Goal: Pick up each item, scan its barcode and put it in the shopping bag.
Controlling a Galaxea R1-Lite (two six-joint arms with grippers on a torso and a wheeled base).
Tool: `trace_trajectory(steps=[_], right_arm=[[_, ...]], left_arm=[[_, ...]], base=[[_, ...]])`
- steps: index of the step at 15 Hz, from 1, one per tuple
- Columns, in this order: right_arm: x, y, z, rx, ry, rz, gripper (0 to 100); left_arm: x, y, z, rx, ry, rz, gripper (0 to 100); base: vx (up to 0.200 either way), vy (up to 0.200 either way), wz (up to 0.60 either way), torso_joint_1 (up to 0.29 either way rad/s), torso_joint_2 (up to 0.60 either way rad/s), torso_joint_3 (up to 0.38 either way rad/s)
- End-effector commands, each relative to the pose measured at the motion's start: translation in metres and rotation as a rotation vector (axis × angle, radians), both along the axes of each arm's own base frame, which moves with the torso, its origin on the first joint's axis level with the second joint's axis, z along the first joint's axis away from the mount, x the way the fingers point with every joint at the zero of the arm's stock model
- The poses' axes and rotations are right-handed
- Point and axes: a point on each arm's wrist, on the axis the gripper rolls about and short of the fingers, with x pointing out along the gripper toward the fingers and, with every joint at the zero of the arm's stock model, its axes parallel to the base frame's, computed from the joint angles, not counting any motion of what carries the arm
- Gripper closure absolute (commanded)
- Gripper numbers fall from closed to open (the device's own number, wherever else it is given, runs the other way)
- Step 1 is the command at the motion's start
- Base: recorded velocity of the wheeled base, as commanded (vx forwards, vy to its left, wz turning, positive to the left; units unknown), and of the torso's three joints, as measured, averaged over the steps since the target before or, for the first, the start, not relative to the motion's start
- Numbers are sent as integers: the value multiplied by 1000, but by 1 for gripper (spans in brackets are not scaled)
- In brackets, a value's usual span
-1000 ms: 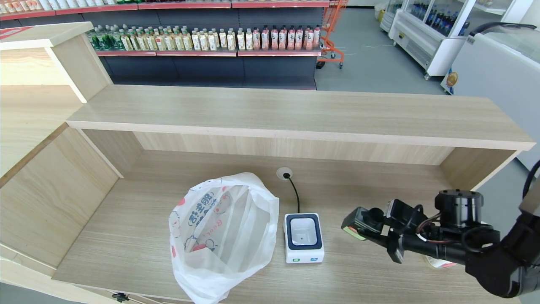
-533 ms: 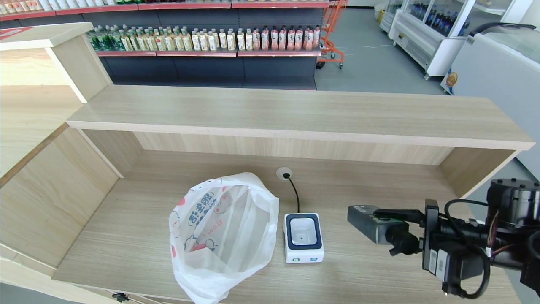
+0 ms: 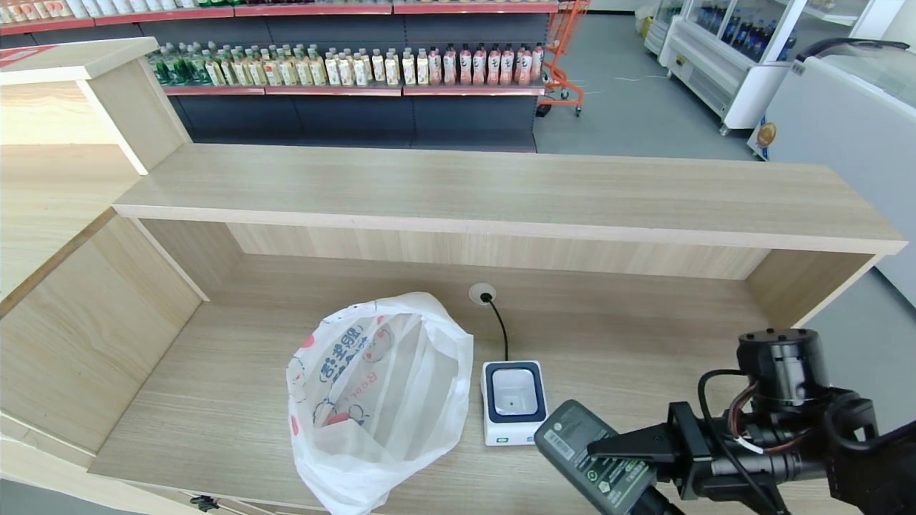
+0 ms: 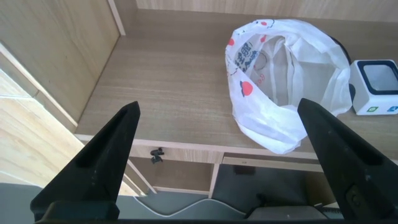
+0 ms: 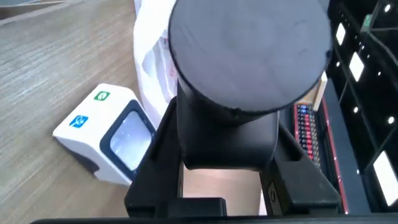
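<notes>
Now | right gripper clenched on dark grey rectangular bottle, held above the counter just beside white box scanner | scan and bagging judged not yet done | white printed plastic shopping bag open, contents unclear | left gripper spread, empty

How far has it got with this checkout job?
Done: a dark grey bottle is picked up, clamped in the right pincer. In hand: it hangs beside the scanner, not over its window. Left: scan it, then drop it into the open shopping bag. Whether the bag already holds anything, I cannot tell.
</notes>
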Motion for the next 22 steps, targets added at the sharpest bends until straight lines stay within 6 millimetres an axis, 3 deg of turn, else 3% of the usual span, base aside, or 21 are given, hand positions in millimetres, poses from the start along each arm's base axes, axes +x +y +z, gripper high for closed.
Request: trace_trajectory(steps=[1, 5, 22], right_arm=[[-3, 29, -15, -21, 11, 129, 100], [-9, 83, -17, -10, -40, 321, 100], [7, 105, -13, 58, -147, 420, 100]], left_arm=[[0, 0, 0, 0, 1, 0, 0], [0, 0, 0, 0, 1, 0, 0], [0, 0, 0, 0, 1, 0, 0]], base=[[0, 0, 0, 0, 0, 0], [0, 0, 0, 0, 0, 0], [0, 0, 0, 0, 0, 0]])
